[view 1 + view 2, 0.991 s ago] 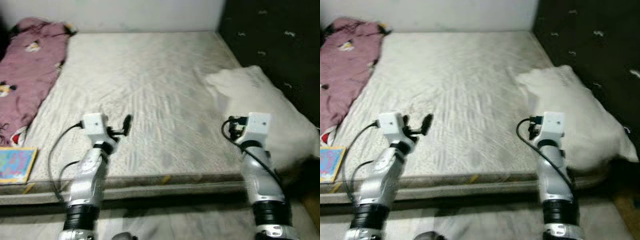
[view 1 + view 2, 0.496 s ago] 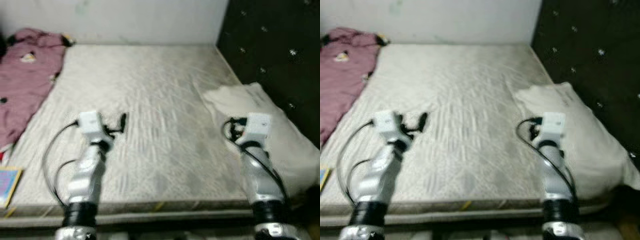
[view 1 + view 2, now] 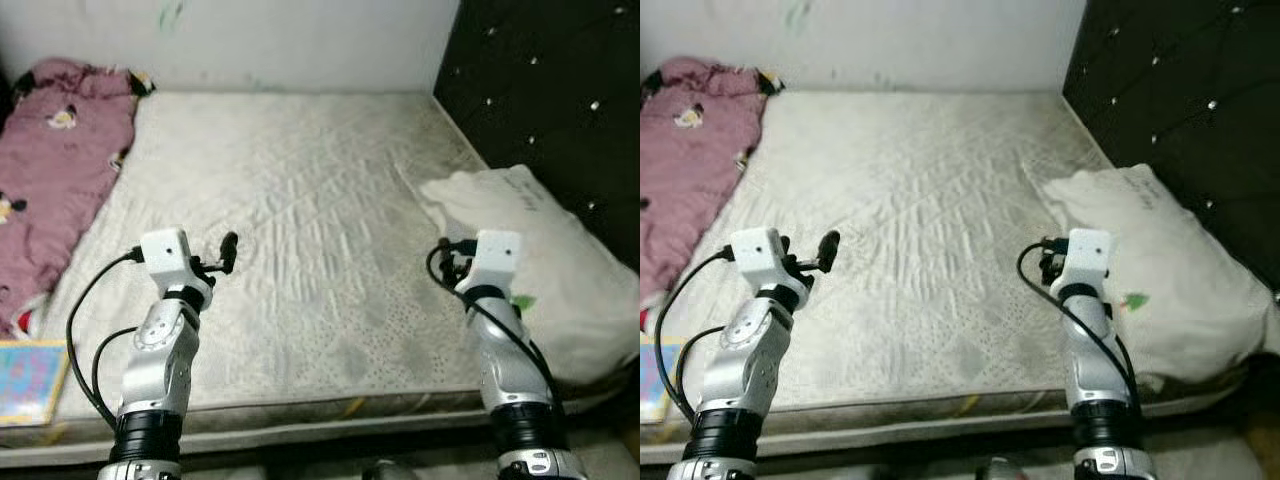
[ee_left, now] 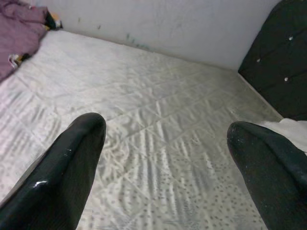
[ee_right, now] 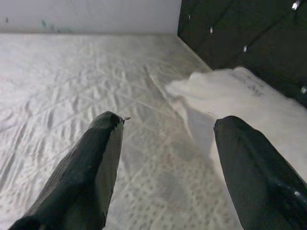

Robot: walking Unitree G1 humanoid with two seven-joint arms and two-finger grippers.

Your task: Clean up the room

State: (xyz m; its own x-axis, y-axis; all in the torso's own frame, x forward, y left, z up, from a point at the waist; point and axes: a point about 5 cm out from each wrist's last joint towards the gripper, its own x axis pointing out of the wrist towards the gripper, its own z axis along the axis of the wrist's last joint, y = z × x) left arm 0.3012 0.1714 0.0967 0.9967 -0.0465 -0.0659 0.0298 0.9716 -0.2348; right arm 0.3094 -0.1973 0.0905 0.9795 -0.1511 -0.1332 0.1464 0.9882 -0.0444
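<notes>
Clearly the white pillow (image 3: 545, 260) lies right on the grey quilted mattress (image 3: 300, 230); the right gripper (image 5: 168, 158), fingers apart, should close in on its near corner. The left gripper (image 4: 163, 163) hovers likewise spread.

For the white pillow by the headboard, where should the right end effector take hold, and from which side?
Probably the pillow's near corner, which points toward the open mattress. Approach from the mattress side: the dark headboard blocks its far side. The right end effector is open and already faces that corner.
</notes>
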